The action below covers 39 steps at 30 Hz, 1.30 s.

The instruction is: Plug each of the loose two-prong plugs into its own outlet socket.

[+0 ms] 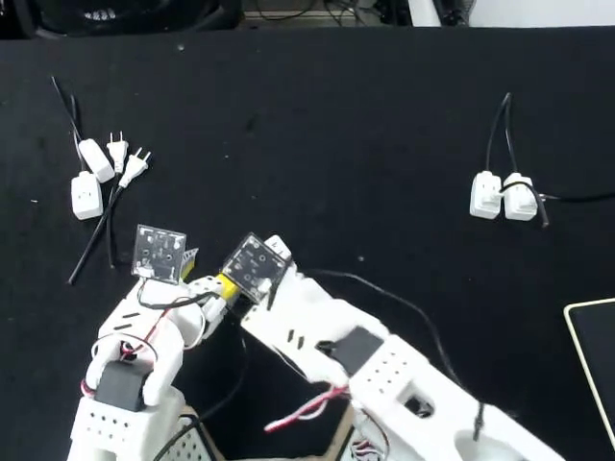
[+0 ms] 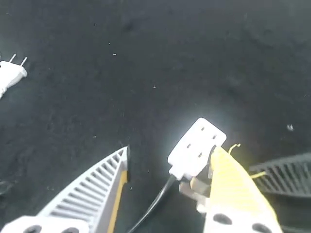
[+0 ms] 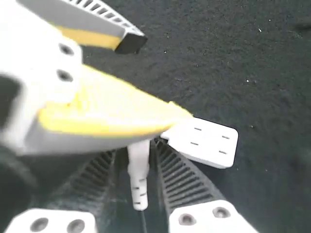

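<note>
On the table (image 1: 365,115), two loose plugs (image 1: 135,168) lie at the far left, just beside two left sockets (image 1: 86,195). Well apart, the far-right socket (image 1: 485,195) touches the far-right plug (image 1: 520,199). Toward the front, left of centre, the near socket (image 2: 197,145) lies with the near plug (image 3: 138,177) just beside it.

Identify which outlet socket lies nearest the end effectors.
The central socket, right beside the left end effector's yellow finger; the far-left socket and the far-right socket lie well away.

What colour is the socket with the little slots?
White socket, best seen in the left wrist view.
</note>
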### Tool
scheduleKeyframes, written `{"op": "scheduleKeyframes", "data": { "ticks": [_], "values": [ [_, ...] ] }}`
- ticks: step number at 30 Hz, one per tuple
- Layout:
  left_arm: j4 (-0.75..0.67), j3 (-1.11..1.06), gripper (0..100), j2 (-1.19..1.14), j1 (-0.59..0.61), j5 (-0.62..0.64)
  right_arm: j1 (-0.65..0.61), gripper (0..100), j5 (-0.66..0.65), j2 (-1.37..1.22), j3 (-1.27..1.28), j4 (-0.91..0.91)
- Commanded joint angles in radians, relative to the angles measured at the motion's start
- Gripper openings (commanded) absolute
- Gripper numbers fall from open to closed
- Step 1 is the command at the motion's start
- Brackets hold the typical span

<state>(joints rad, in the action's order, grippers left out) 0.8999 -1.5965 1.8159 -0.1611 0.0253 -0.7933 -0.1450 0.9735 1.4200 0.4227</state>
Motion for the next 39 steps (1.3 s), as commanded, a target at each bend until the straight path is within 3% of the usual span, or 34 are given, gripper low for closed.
{"op": "scheduleKeyframes", "data": {
  "ticks": [1,16,39],
  "values": [
    [0.006,-0.004,27,-0.008,-0.007,-0.011,-0.008,1.1,-0.003,0.252,0.053,0.041],
    [0.011,-0.004,27,-0.008,-0.007,-0.014,-0.006,1.0,0.0,0.564,0.156,0.126],
    [0.012,-0.004,27,-0.008,-0.004,-0.018,0.069,1.0,0.0,0.588,0.131,0.221]
  ]
}}
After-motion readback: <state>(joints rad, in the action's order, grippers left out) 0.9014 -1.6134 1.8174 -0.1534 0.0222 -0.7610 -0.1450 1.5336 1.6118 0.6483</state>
